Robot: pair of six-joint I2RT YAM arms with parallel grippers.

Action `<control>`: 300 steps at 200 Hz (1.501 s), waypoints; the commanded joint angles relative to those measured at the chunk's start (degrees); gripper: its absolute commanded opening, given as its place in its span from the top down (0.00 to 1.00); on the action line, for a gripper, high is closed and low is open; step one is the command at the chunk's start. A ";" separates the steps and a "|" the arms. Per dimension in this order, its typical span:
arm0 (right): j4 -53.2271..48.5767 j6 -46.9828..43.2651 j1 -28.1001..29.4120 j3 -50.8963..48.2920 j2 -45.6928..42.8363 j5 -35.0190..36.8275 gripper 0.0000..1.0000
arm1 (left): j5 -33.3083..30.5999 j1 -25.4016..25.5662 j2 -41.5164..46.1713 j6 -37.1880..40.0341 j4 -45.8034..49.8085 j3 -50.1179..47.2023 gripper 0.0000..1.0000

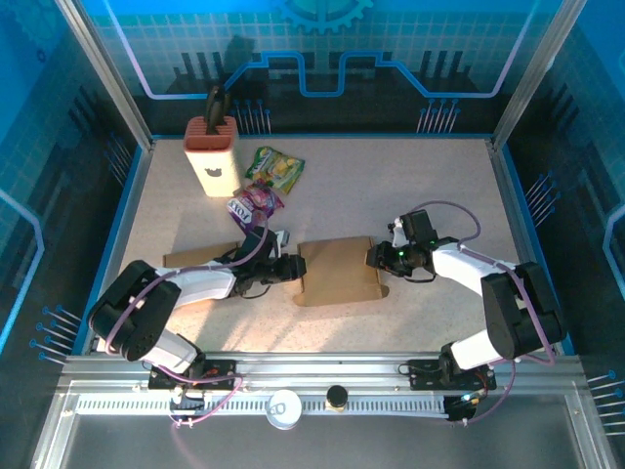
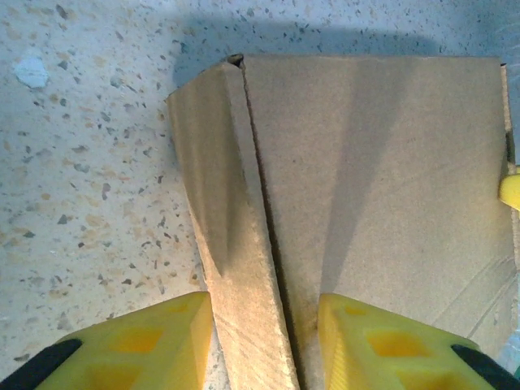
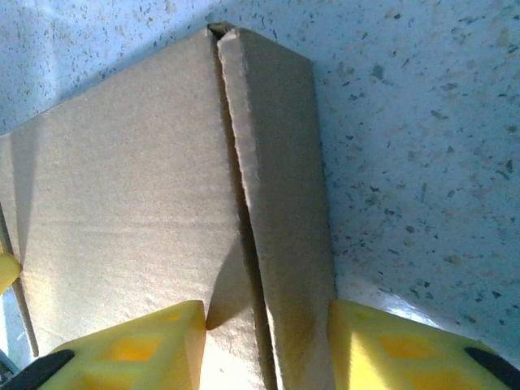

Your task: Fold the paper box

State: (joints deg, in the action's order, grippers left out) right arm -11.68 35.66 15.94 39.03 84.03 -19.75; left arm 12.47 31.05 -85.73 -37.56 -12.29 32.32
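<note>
The brown paper box (image 1: 337, 269) lies flattened in the middle of the table, with a narrow side flap raised along each short side. My left gripper (image 1: 293, 266) is at its left side. In the left wrist view its yellow fingers straddle the left flap (image 2: 236, 244), the gripper (image 2: 264, 325) open, with a sliver of table showing beside the flap. My right gripper (image 1: 376, 257) is at the box's right side. There the right flap (image 3: 280, 187) stands between the fingers of that gripper (image 3: 266, 333), open, the inner finger resting on the main panel (image 3: 122, 211).
A beige and red block holder (image 1: 212, 154) with a black handle stands at the back left. Two snack packets (image 1: 276, 168) (image 1: 256, 202) lie beside it. A flat cardboard sheet (image 1: 190, 262) lies under the left arm. Blue walls fence the table.
</note>
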 commanded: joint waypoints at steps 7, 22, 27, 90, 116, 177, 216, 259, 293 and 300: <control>-0.19 -0.91 -1.56 -1.22 -2.95 -1.63 0.45 | -0.31 0.70 1.78 -0.62 2.19 -1.68 0.62; 3.59 0.16 -3.54 -4.12 -4.30 -4.29 0.36 | -0.34 0.90 2.61 -0.91 1.80 -2.23 0.62; 4.93 0.49 -4.44 -4.96 -4.40 -5.59 0.34 | -0.40 0.93 2.90 -1.06 1.70 -2.42 0.62; 9.30 -0.16 -7.00 -4.83 0.05 -14.45 0.24 | 1.52 0.92 5.19 -2.43 0.52 -3.09 0.61; 10.63 0.03 -7.22 -4.25 2.92 -16.24 0.24 | 1.51 0.94 3.78 -2.52 0.09 -3.03 0.62; 12.12 -0.93 -7.36 -3.57 5.77 -18.97 0.20 | 1.32 0.93 1.30 -3.24 -2.11 -4.19 0.72; 11.50 -2.35 -7.40 -2.73 6.18 -20.74 0.17 | -0.21 0.08 0.97 -3.56 -3.41 -5.94 0.85; 14.46 -2.00 -5.02 -1.73 7.96 -26.45 0.17 | 4.40 -3.76 -3.26 -5.27 -11.86 -9.44 0.89; 20.00 1.72 -3.52 -2.65 8.83 -28.77 0.18 | 7.06 -5.21 -7.00 -6.96 -17.93 -11.08 0.90; 22.11 3.47 -3.40 -3.15 8.93 -29.43 0.20 | 7.29 -5.25 -7.29 -7.06 -18.38 -11.13 0.90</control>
State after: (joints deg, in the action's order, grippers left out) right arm 1.06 36.12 9.82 36.40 91.35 -42.65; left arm 19.97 26.50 -89.03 -43.64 -33.23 24.14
